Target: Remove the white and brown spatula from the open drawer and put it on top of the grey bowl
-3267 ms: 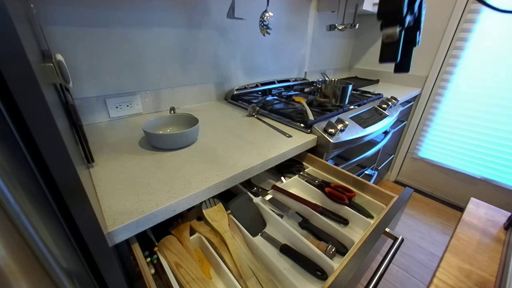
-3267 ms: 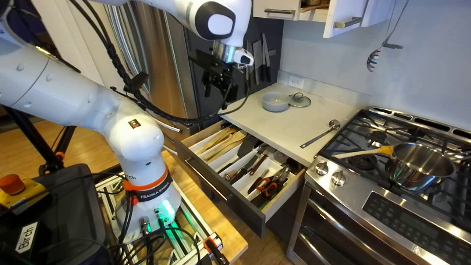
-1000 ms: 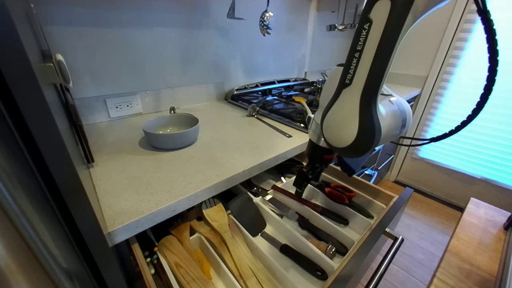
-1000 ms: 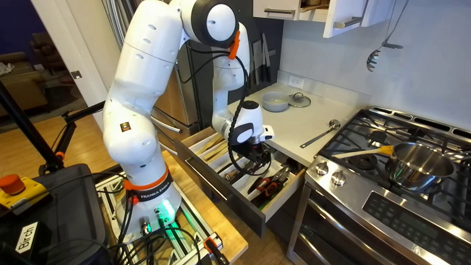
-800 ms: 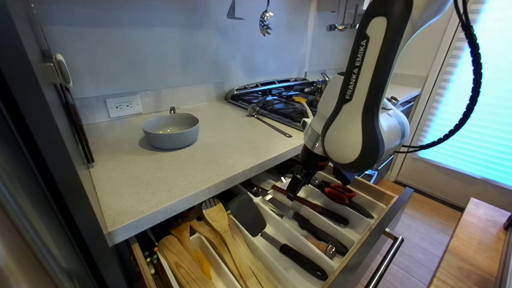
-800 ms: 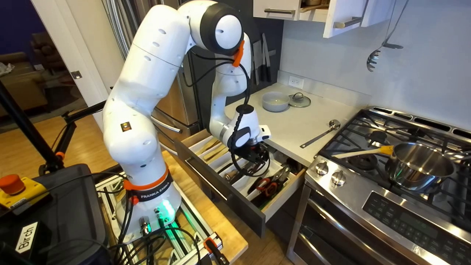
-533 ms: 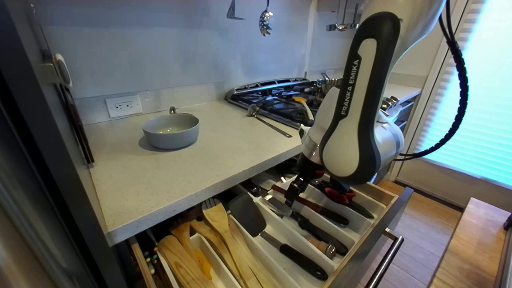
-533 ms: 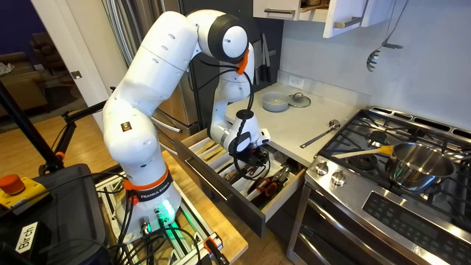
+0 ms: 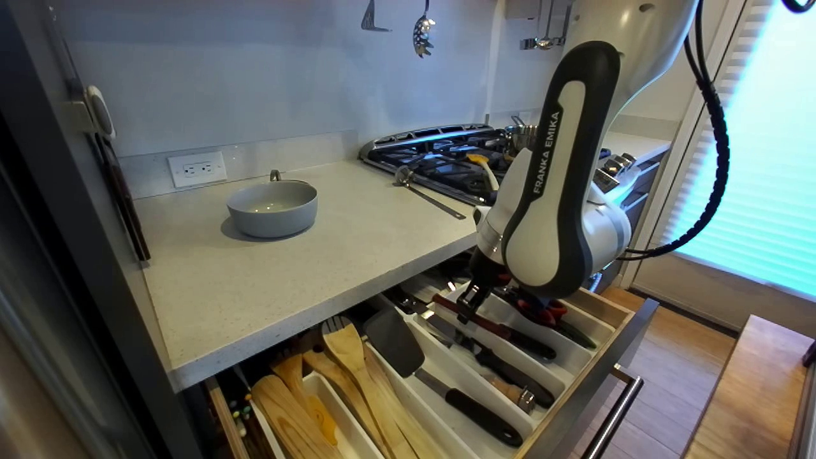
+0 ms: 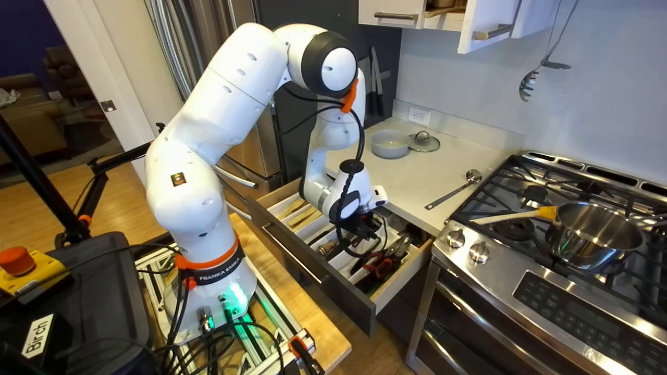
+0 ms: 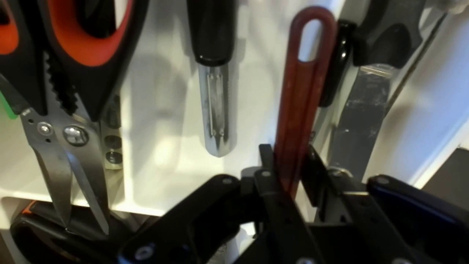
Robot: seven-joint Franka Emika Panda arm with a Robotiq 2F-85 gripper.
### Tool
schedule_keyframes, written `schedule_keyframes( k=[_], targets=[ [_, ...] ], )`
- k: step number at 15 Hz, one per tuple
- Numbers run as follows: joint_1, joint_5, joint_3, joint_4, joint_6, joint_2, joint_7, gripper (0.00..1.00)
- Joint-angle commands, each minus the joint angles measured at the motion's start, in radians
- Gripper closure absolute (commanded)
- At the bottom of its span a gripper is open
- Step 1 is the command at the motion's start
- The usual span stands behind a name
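Note:
In the wrist view the white and brown spatula (image 11: 302, 84) shows a slim reddish-brown handle with a hanging hole; its head is hidden below the gripper. My gripper (image 11: 288, 156) is closing on this handle, one finger on each side. An exterior view shows the same handle (image 9: 494, 326) lying in the open drawer (image 9: 621, 312), with the gripper (image 9: 465, 315) down over it. The grey bowl (image 9: 272, 213) stands upright on the counter, apart from the gripper; it also shows as a bowl (image 10: 390, 146) behind the arm.
A peeler (image 11: 216, 36), scissors (image 11: 75, 135) and a black-handled spreader (image 11: 361, 121) lie near the jaws. White dividers and the counter edge (image 9: 319, 306) border the spatula. A glass lid (image 10: 424, 143) is behind the bowl; a long spoon (image 9: 440, 204) lies by the stove.
The arm has swung from high up down over the drawer. Over the last second the gripper has sunk slightly among the utensils, and its jaws are closing on the reddish-brown handle.

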Motion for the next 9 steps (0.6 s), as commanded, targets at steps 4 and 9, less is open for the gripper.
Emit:
schedule_keyframes(
  k=[4,9],
  targets=[
    [-0.022,-0.054,0.013,-0.040,-0.015,-0.035,0.033,0.95],
    [0.029,-0.049,-0.033,-0.145,0.057,-0.103,0.018,0.95]
  ],
)
